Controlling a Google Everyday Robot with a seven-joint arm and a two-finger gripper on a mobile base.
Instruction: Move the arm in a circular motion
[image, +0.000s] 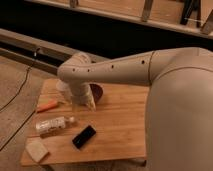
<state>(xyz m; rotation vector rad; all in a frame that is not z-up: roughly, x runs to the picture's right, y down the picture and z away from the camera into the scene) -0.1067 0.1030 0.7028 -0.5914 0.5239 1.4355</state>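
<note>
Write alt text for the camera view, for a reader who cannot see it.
A thick beige-white robot arm reaches from the right and bends down over a wooden table, its tool low beside a dark red bowl. An orange object, a clear bottle on its side, a black block and a tan pad lie to the picture's left.

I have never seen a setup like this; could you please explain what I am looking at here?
That beige-white jointed thing is a robot arm, reaching in from the right and bending down over a wooden table. Its gripper, the clamp at its end, hangs low near the table's far side, in front of a dark red bowl. Whether it holds anything does not show. There is one view, looking down past the arm. On the table lie an orange object, a clear bottle on its side, a black block and a pale pad.
</note>
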